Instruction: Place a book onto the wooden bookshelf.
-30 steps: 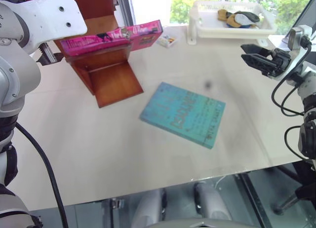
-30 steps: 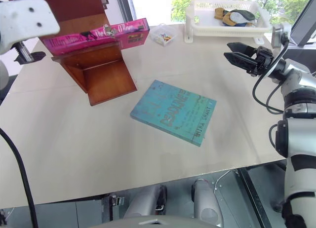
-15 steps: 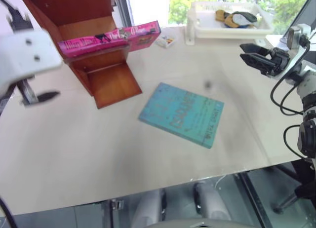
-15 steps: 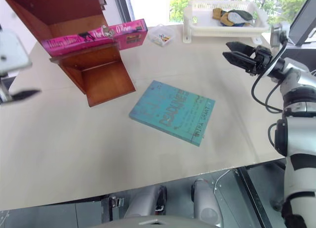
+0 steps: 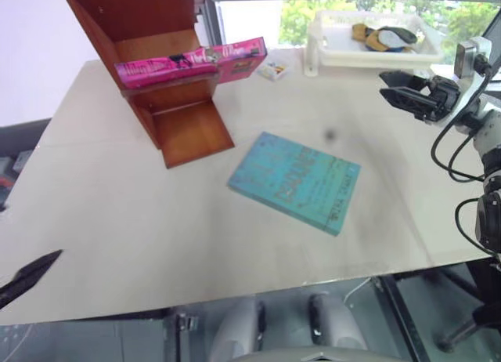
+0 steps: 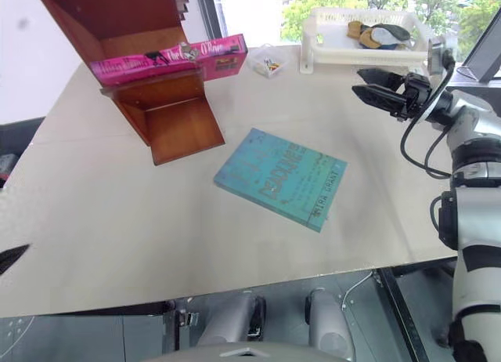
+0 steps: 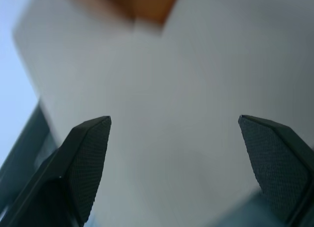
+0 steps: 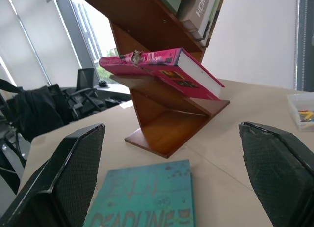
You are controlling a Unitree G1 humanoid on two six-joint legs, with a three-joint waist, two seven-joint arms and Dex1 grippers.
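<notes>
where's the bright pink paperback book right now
In the left eye view the bright pink paperback book lies flat on a lower board of the reddish-brown wooden bookshelf at the table's far left, one end overhanging toward the small clear box.

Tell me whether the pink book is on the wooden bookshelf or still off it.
On it. The pink book lies flat on a board of the wooden bookshelf, one end sticking out past the side; both open grippers are away from it.

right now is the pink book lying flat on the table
No, the pink book rests on a board of the wooden bookshelf, raised off the table.
</notes>
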